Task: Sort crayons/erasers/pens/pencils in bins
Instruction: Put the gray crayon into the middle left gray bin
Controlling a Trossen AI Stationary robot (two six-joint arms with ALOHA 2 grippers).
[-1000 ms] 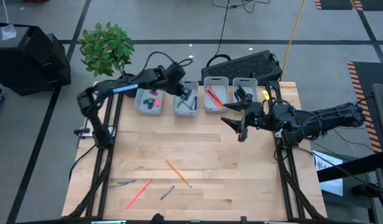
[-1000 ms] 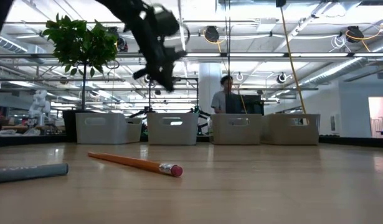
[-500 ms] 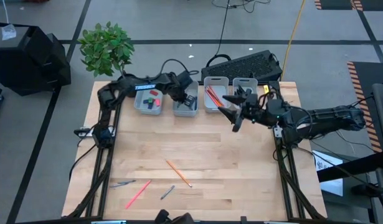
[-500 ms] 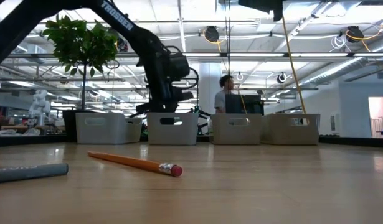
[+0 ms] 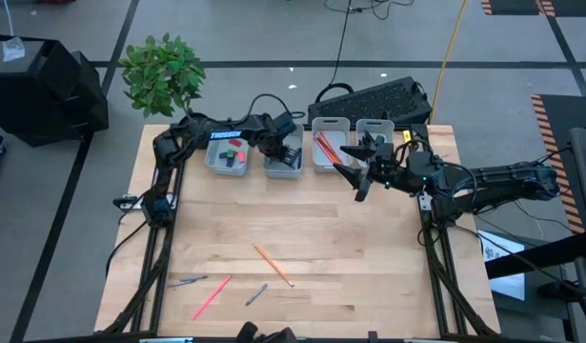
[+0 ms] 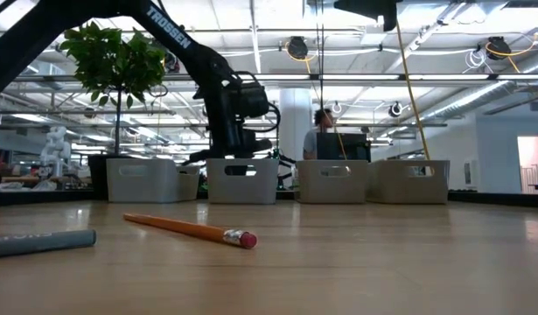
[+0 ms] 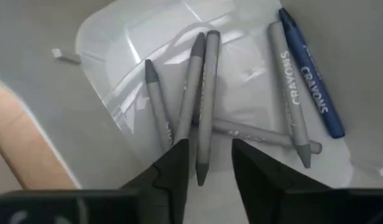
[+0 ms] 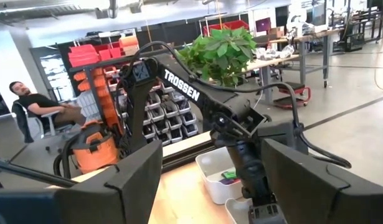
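High view: four bins point(image 5: 330, 125) in a row at the table's point(image 5: 369, 276) far edge. Left gripper point(image 5: 278, 146) in the second bin point(image 5: 284, 167); erasers point(image 5: 234, 150) in the first bin point(image 5: 226, 164); red sticks in the third. Right gripper point(image 5: 361, 176) hovers just in front of the third and fourth bins. Pencil point(image 5: 272, 264), pink stick point(image 5: 210, 296), grey sticks lie on the near table.

Low view: left gripper point(image 6: 236, 149) down in the second bin point(image 6: 242, 179); pencil point(image 6: 190, 229) in front.

Left wrist view: fingers point(image 7: 169, 171) spread, released, a grey crayon point(image 7: 205, 106) between them in the bin; blue crayon point(image 7: 311, 73) alongside.

Right wrist view: fingers point(image 8: 126, 180) wide apart, grasping nothing; a seated person point(image 8: 42, 107) beyond.
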